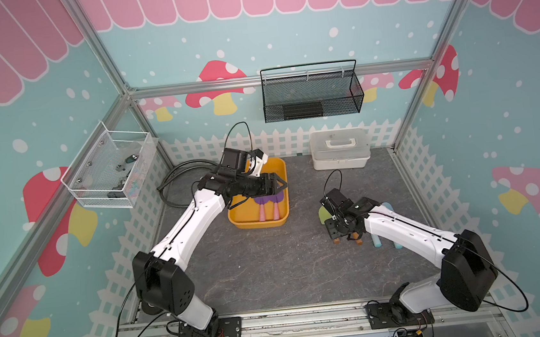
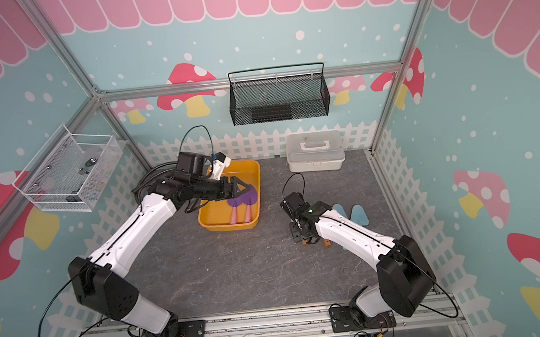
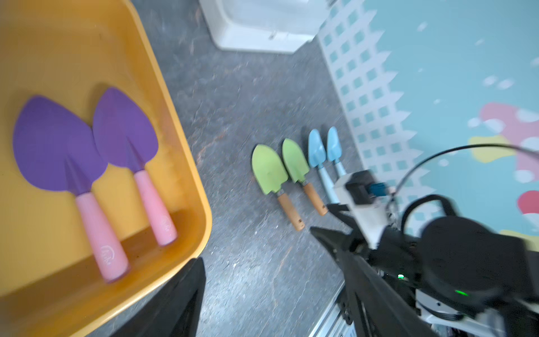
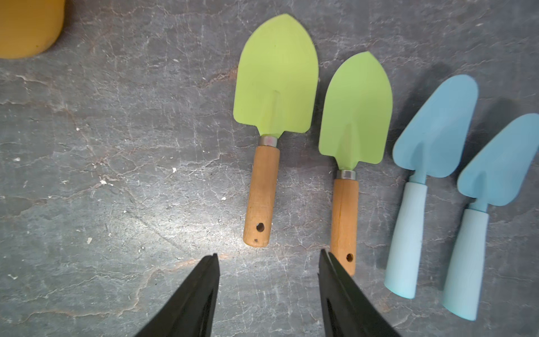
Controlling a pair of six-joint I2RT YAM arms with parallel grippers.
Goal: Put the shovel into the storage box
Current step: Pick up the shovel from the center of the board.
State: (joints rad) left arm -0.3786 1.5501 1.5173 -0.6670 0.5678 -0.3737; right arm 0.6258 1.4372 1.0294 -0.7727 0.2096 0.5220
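Green shovel (image 4: 275, 87): we judge it light, rigid; grasp wooden handle (image 4: 261, 195).
Right gripper (image 4: 269, 255): apart, empty.
Left gripper (image 1: 281, 185): apart, empty.

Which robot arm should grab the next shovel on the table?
The right arm. The right gripper hangs open right at the green shovels, its jaws pointing at their wooden handles. The left gripper is away over the storage box.

No word or number could be read. A small white arched emblem (image 3: 107, 255) stood on the pink handle (image 3: 100, 233) of each purple shovel (image 3: 58, 143), lower left in the left wrist view, its lettering too blurred to read.
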